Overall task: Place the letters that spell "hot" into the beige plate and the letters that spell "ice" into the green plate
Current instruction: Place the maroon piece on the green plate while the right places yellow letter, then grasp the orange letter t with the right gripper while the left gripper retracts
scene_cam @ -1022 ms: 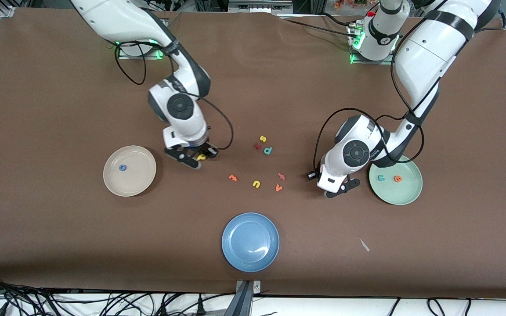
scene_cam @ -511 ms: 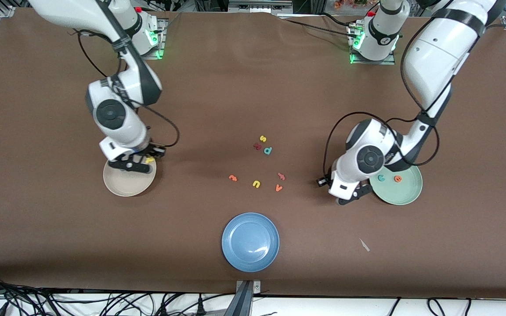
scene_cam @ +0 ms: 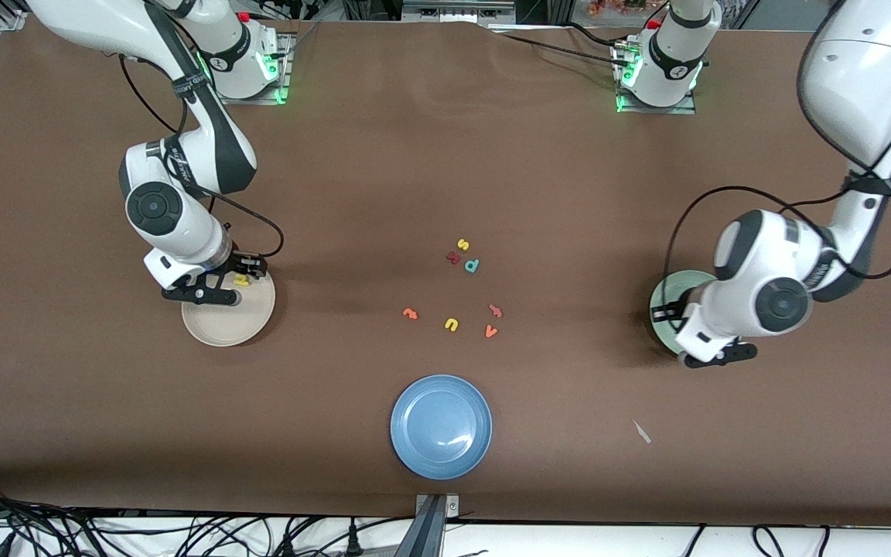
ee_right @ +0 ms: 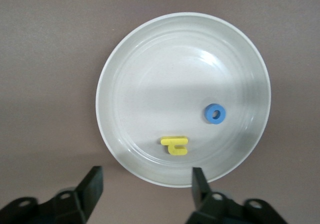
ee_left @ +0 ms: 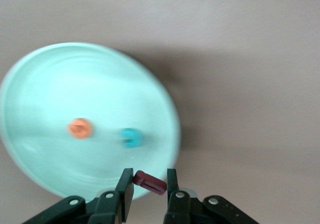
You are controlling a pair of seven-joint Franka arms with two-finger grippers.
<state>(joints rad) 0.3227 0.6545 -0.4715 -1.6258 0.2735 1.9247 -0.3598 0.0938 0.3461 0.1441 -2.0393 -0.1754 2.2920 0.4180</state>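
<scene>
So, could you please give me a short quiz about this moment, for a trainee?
1. True or false: the right hand, over the beige plate, is open.
2. Which letter does the left hand hold?
3. Fill in: ___ letters lie in the green plate.

Key
1. True.
2. The maroon i.
3. Two: the teal c and the orange e.

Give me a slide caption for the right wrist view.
Right gripper, jaws open, over the beige plate, which holds the yellow h and blue o.
</scene>
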